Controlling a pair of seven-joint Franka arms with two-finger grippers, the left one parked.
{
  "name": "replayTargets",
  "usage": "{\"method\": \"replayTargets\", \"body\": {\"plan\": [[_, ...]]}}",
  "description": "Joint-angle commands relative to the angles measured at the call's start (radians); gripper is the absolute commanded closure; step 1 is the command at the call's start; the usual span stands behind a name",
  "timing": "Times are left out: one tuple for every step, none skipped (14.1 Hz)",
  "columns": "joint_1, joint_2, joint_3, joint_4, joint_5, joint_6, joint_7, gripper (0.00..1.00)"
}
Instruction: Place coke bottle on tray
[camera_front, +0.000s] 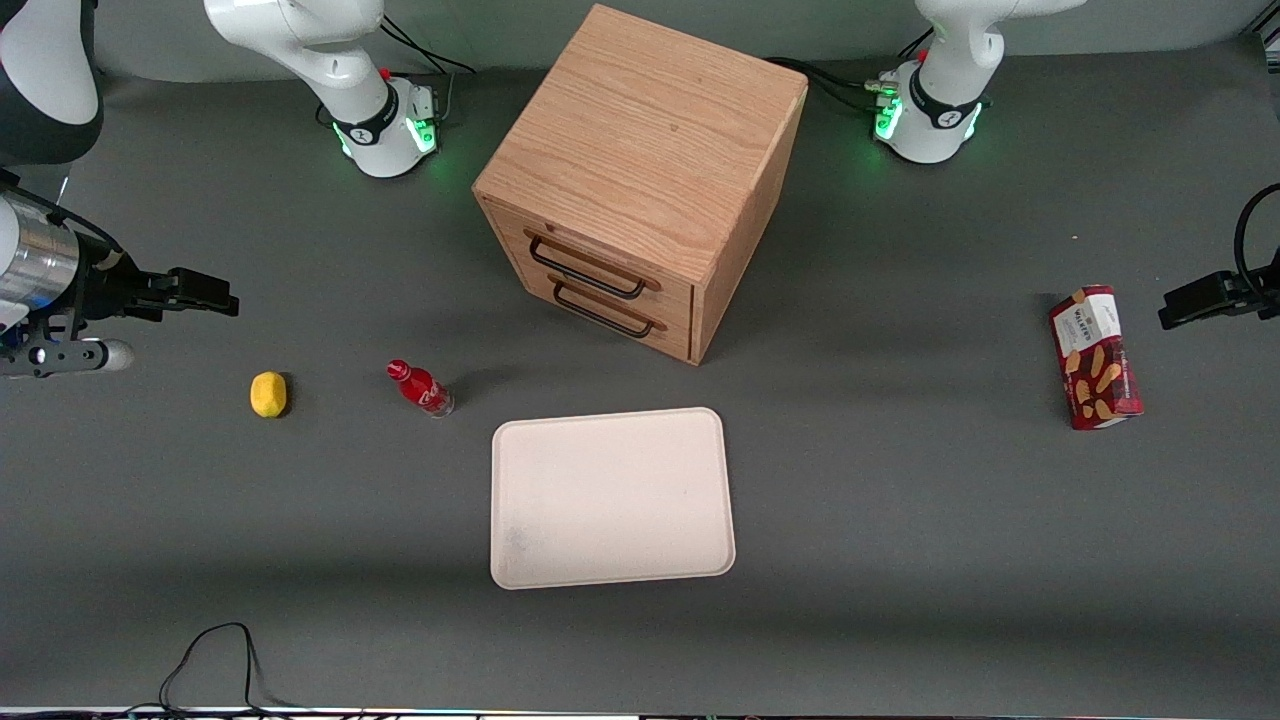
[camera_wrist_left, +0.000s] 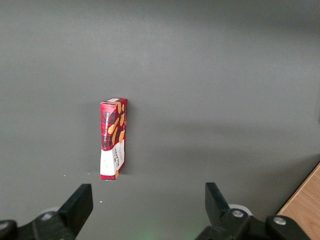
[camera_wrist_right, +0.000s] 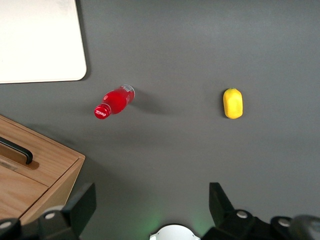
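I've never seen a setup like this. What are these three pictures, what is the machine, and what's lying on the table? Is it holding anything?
The machine is a pair of robot arms standing on a grey table. One picture looks at the table from the front; the other two come from cameras on the arms' wrists, looking down past their fingers. The working arm's gripper hangs above the table at its own end, open and holding nothing. On the table stand a small red coke bottle, a yellow lemon beside it, a cream tray nearer the front camera than the wooden drawer cabinet, and a red snack box toward the parked arm's end. The bottle is meant to go on the tray; it is not there yet.
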Motion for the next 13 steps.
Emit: {"method": "replayTargets", "body": {"plan": [[-0.004,0.051,0.011,0.082,0.01,-0.049,0.001,0.0],[-0.002,0.053,0.013,0.082,0.01,-0.049,0.001,0.0],[0.008,0.062,0.014,0.082,0.01,-0.051,0.001,0.0],[0.037,0.067,0.014,0.085,0.009,-0.051,0.004,0.0],[0.054,0.07,0.014,0.092,0.01,-0.051,0.033,0.0],[0.065,0.08,0.014,0.109,0.013,-0.051,0.097,0.0],[0.09,0.094,0.019,0.131,0.016,-0.051,0.135,0.0],[0.131,0.108,0.023,0.155,0.013,-0.051,0.16,0.0],[0.163,0.123,0.023,0.174,0.01,-0.051,0.201,0.0],[0.192,0.134,0.023,0.186,0.007,-0.051,0.25,0.0],[0.215,0.142,0.023,0.197,0.009,-0.051,0.287,0.0],[0.222,0.142,0.023,0.212,0.012,-0.052,0.303,0.0],[0.232,0.142,0.025,0.218,0.013,-0.055,0.305,0.0]]}}
